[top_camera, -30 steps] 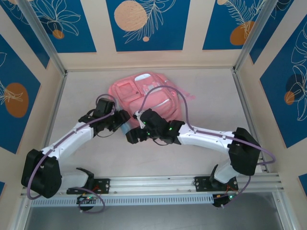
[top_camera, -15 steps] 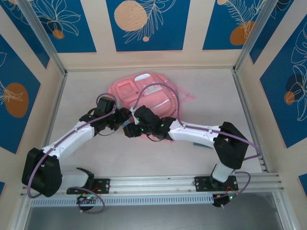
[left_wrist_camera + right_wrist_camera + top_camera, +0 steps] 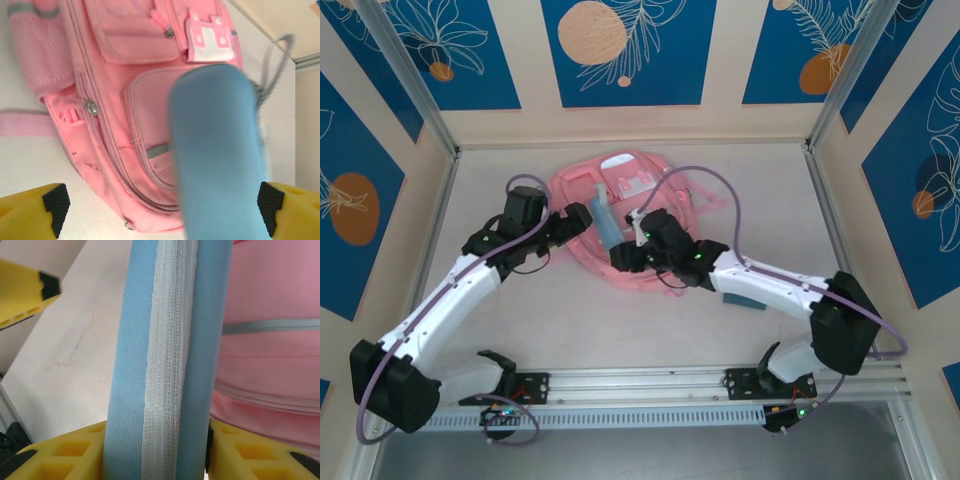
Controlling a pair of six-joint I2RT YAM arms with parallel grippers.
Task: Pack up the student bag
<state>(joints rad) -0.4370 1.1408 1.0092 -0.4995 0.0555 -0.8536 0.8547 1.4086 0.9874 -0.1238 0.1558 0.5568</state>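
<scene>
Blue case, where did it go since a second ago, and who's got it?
The right gripper closed on the light blue pencil case and carried it from the pink backpack's near edge to above its front. The left gripper opened and rose. The backpack stayed where it lay.

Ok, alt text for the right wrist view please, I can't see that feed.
A light blue zip case stands clamped between the yellow fingers of the right gripper, its white zipper running up the middle of the frame. The pink student bag lies behind it on the right, and the pale table on the left.
</scene>
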